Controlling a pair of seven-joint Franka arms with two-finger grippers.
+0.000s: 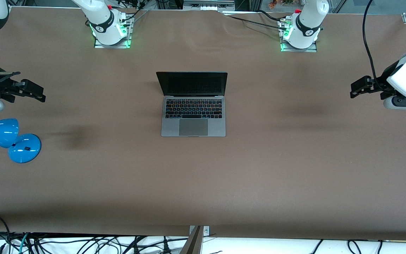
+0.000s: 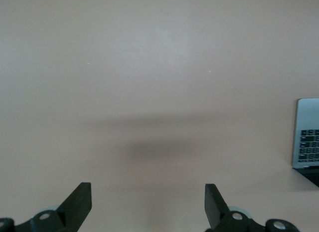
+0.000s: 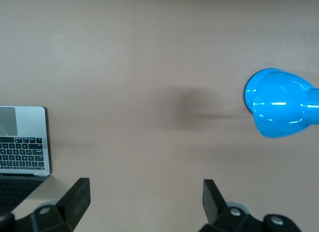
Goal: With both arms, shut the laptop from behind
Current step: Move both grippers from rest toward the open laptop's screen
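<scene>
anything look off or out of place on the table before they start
Only the blue desk lamp, which stands upright on its base at the right arm's end. The open laptop sits square and intact.

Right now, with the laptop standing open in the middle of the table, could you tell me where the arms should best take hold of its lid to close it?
Probably the top edge of the laptop lid, approached from the robots' bases: the screen faces the front camera and leans back toward the bases, so pressure there should fold it onto the keyboard.
</scene>
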